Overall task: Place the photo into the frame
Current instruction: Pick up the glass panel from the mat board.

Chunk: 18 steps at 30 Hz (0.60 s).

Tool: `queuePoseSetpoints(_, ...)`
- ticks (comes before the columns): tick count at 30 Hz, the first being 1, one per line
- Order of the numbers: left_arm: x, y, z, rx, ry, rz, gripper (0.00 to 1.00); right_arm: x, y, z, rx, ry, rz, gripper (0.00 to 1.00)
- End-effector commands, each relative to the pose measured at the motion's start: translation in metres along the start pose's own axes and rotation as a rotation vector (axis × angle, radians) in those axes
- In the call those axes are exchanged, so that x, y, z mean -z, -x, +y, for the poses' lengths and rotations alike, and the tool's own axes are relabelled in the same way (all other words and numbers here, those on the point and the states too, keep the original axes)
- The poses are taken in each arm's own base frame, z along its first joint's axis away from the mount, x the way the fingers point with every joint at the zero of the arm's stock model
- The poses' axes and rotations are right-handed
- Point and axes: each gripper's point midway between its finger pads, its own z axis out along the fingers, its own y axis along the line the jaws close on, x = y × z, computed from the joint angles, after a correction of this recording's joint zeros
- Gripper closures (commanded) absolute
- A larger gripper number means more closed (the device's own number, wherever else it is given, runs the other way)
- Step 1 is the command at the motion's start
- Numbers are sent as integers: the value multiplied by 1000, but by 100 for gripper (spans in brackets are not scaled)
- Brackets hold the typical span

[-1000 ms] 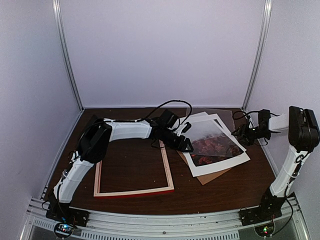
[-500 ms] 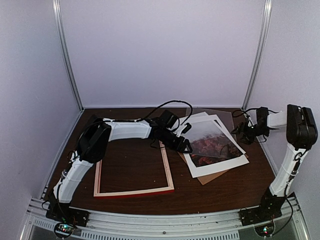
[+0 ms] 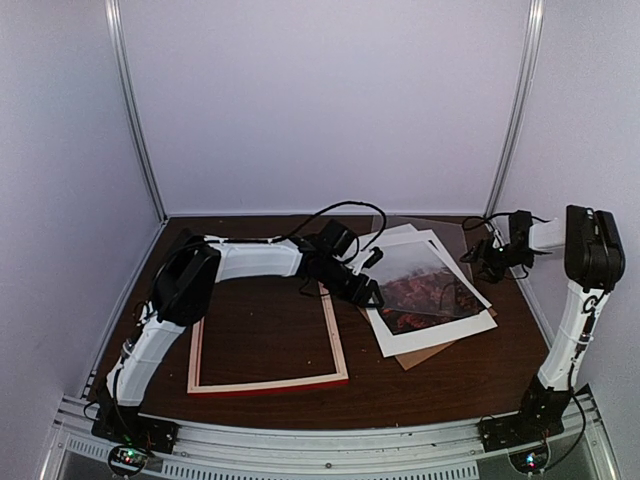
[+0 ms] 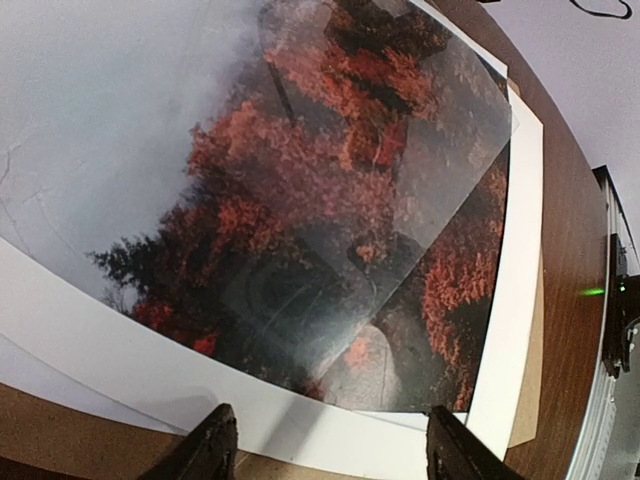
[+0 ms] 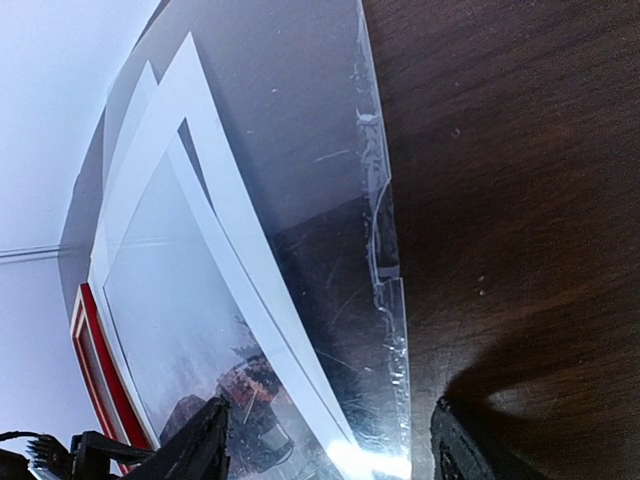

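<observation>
Misty grey sky over red-orange foliage: the photo (image 4: 300, 200) lies just beyond the left hand (image 4: 330, 452), spread and empty; the right hand (image 5: 332, 448) gapes too.

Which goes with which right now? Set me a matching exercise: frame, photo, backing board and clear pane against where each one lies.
Things:
1. frame
2. photo
3. brown backing board
4. clear pane

Places or states:
A. lowest sheet, a corner poking out toward the arms
B. see-through, lying over the photo
C. alone to the left of the sheets, table showing through it
D. red foliage under misty sky, in among the sheets

Pairs: 1-C, 2-D, 3-A, 4-B
</observation>
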Motion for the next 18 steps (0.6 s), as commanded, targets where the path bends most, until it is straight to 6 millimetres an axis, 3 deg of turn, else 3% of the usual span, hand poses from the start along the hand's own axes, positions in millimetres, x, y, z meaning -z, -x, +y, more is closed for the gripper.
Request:
queuePoseSetpoints(1, 20, 3, 7, 56, 32, -2, 33, -14, -17, 2, -15, 18, 55, 32)
queuePoseSetpoints(5, 30, 24, 19, 122, -5, -84, 28, -15, -23, 2, -21, 29, 62, 32)
queuePoseSetpoints(18, 33, 63, 62, 170, 79, -209, 22, -19, -26, 0, -22, 33, 74, 33)
